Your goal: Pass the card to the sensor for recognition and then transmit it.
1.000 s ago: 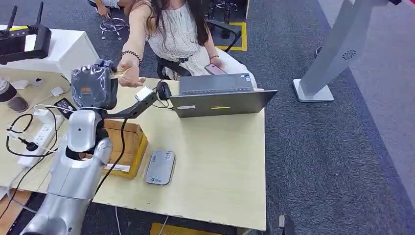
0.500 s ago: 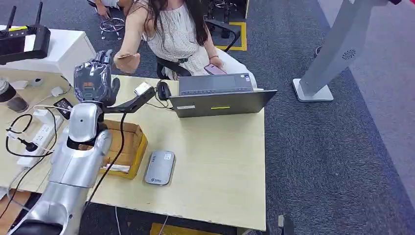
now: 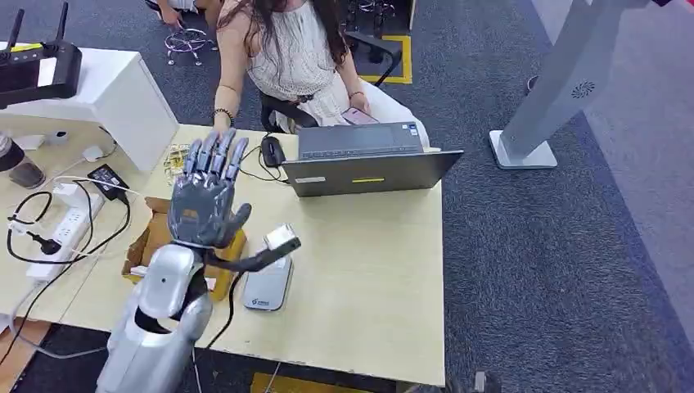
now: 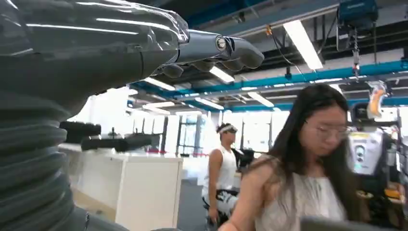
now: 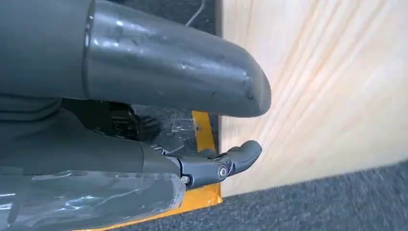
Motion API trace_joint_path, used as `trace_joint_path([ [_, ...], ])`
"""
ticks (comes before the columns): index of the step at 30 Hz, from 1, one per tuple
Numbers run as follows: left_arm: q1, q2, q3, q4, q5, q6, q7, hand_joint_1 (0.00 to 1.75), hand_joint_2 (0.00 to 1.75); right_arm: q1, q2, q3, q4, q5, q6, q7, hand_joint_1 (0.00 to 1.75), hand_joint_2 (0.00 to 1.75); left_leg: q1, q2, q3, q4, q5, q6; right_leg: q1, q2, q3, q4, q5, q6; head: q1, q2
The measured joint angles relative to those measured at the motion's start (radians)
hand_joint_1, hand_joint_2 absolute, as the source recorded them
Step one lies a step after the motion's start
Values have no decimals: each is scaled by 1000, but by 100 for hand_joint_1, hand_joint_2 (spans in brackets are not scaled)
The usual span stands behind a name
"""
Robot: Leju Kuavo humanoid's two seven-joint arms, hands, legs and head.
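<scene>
Status: late stage, judged near complete. Left hand raised above the table, palm outward, fingers extended and spread, holding nothing. Card: not clearly identifiable; a small patterned object lies on the table's far edge near the person's wrist, too small to name with certainty. The person sits behind the laptop, arm lowered to the table. Sensor, a flat grey unit, lies on the table just beside the cardboard box. Right hand hangs beside the table edge, over yellow floor marking; fingers partly curled, nothing visibly held, degree of closure cannot be told. Remaining: apparently only the arm's return, if the hand-over is accepted as done. Change from half a second ago: left hand was extended far forward, close to the person's outstretched hand; it has since drawn back over the box and sensor, and the person's arm has dropped.
</scene>
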Motion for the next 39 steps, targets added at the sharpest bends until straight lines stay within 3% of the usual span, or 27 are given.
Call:
trace_joint_path([
  [7,213,73,-34,-185,50,-16,8,0,175,24,-8,-41,0,-19,2,-17,0,0,1,0,0,-1,0,0,0,0,0,0,-1,-1,0,0],
  [14,348,98,6,-258,18,19,129,0,175,38,-13,-76,0,-21,10,-21,0,0,0,0,0,-1,0,0,0,-1,0,0,-1,0,0,0],
  [19,388,87,101,-255,51,35,163,0,175,41,-13,-87,-2,-4,11,-13,0,0,0,0,0,-1,0,0,0,-1,0,0,-1,0,0,0],
  [24,428,66,208,-222,79,52,138,0,175,42,-13,-100,-3,7,13,-10,0,0,1,0,0,-1,0,0,0,-1,0,0,-1,-1,0,0],
  [39,423,16,390,-111,82,51,93,0,175,39,-14,-107,-6,53,17,9,0,0,1,-1,0,-1,1,-1,0,-1,0,0,-1,-1,0,0],
])
